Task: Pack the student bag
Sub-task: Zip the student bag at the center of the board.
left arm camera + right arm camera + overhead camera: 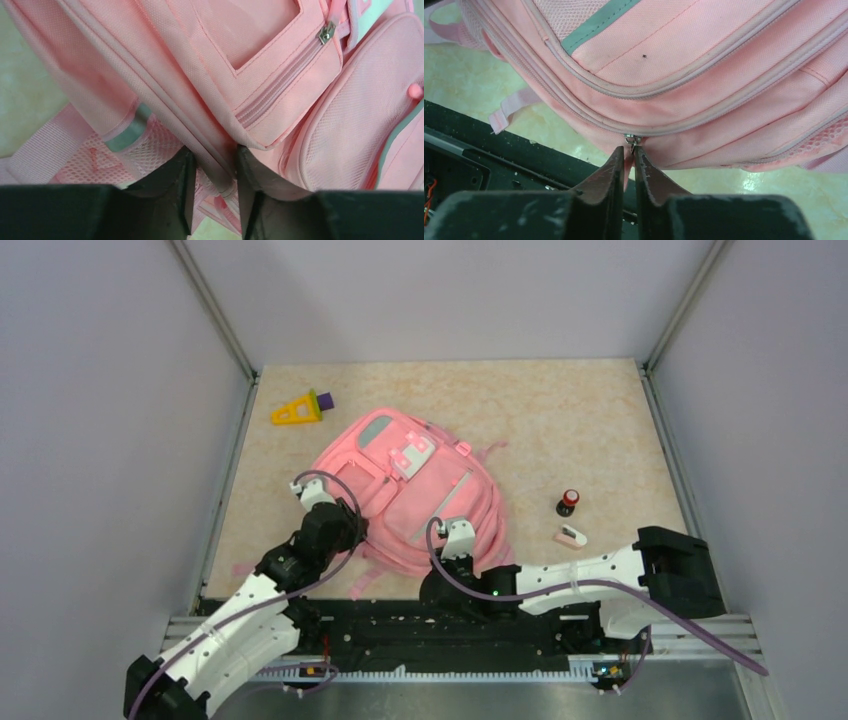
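The pink student bag (420, 490) lies flat in the middle of the table, its zippers closed. My left gripper (312, 498) is at the bag's left edge. In the left wrist view it (214, 165) is shut on a fold of the bag's seam and piping (210, 150). My right gripper (458, 536) is at the bag's near edge. In the right wrist view it (629, 152) is shut on the pink zipper pull (628, 160) hanging from a metal slider (632, 139) on the bag (684, 65).
A yellow triangular toy with a purple block (300, 408) lies at the back left. A small dark bottle with a red cap (568, 502) and a pink-white eraser-like piece (571, 536) lie right of the bag. The black base rail (450, 625) runs along the near edge.
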Controlling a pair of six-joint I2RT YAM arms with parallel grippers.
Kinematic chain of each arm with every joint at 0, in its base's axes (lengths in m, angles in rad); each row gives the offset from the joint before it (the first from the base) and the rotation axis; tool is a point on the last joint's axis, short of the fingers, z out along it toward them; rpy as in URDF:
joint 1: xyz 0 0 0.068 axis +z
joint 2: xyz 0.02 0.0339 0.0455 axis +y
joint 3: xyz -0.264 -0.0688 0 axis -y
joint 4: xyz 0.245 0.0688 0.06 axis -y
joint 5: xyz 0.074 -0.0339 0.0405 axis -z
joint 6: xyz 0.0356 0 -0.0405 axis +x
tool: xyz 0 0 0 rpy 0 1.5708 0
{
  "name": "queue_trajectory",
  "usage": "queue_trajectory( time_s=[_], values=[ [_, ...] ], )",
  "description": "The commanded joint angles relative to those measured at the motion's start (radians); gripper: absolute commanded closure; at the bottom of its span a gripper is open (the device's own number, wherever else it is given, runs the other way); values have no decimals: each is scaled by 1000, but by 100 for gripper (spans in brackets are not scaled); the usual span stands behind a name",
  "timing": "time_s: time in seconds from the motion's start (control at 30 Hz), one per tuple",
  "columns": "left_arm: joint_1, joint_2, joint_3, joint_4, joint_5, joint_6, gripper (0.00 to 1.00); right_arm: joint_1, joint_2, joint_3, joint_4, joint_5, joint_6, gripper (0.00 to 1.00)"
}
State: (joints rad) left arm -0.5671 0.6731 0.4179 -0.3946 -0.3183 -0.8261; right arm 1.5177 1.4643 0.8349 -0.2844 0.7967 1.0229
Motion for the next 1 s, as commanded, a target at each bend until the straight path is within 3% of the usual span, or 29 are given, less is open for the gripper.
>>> queue_trajectory(
  time_s=[0.0, 0.2, 0.37, 0.5, 0.97],
  values=[
    [42, 31, -26, 127, -74, 16, 72, 12, -1, 24, -35, 50, 8, 97],
    [109, 92, 1, 163, -61, 75, 100, -6, -13, 12, -139, 57, 47, 100],
    [181, 131, 27, 178, -32, 122, 100, -98, -64, -47, -111, -29, -14, 100],
    [223, 161, 44, 198, 8, 161, 100, -137, -109, -60, -115, -12, -97, 100],
    [254, 277, 138, 258, 19, 343, 100, -413, -121, -85, 113, -54, -612, 100]
  ],
)
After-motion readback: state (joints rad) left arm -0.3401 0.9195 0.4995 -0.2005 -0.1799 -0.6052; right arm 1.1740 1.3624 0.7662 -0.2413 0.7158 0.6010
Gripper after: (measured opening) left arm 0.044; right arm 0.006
